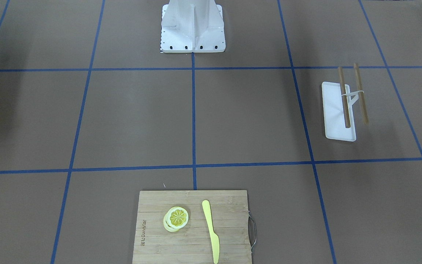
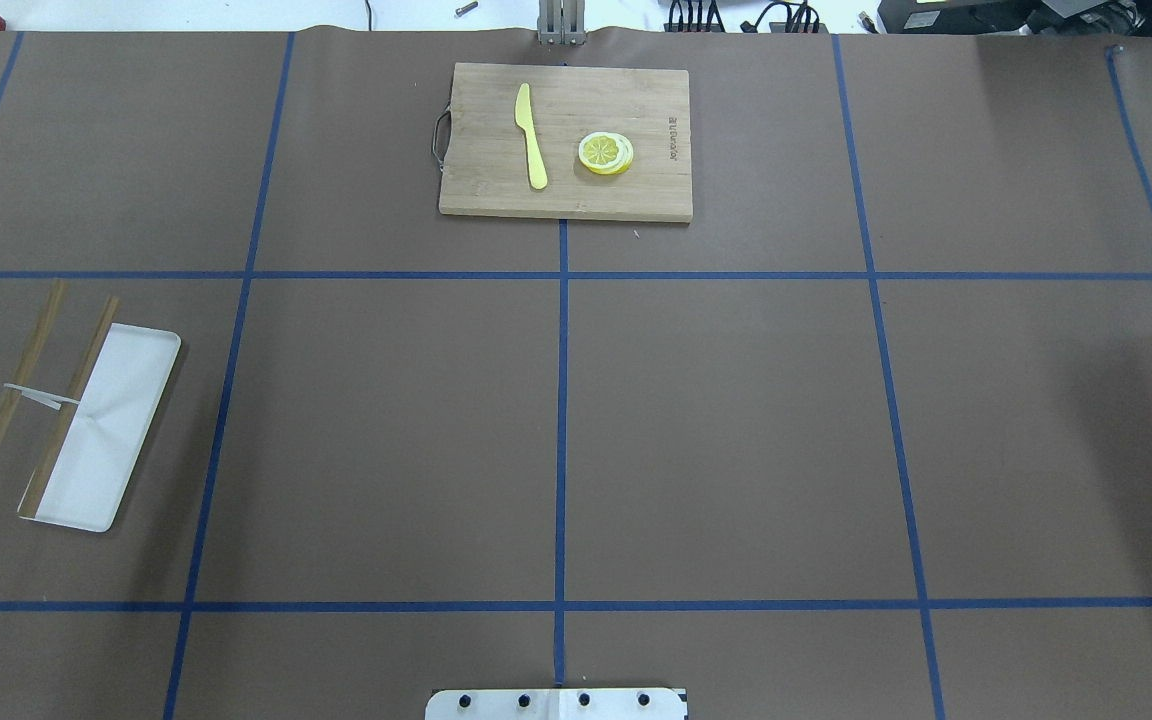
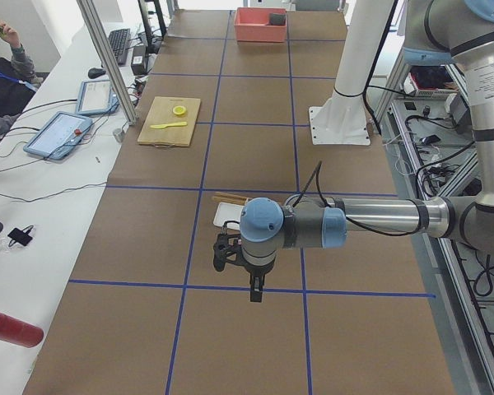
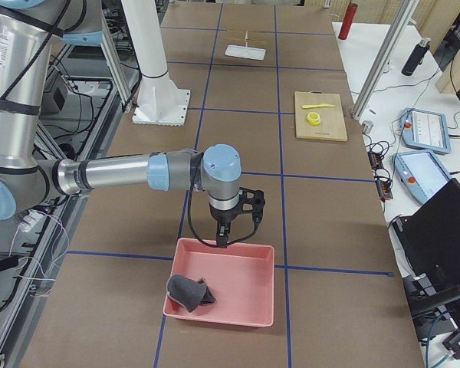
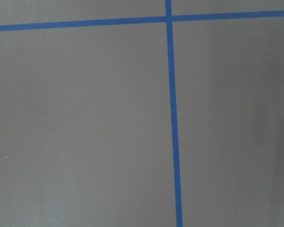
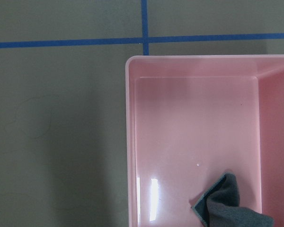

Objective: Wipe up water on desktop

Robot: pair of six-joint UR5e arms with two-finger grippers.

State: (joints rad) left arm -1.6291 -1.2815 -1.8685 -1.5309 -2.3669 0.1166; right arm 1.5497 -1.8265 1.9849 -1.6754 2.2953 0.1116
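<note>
Two hazards, I judge: the right jaws, open or clenched I cannot tell, hang over the rim of the pink bin [image 6: 129, 142] and might strike it, missing the grey cloth [image 6: 232, 205] at the bin's five o'clock. The left jaws are equally unreadable. The brown counter [image 2: 736, 430] shows no plain puddle, so wiping may stray

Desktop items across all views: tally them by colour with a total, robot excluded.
Yellow: 2 (flat plastic knife, lemon-slice stack)
White: 1 (rectangular plastic tray)
Brown: 3 (bamboo cutting board, two banded wooden sticks)
Pink: 1 (rectangular plastic bin)
Grey: 1 (crumpled cloth)
Total: 8
</note>
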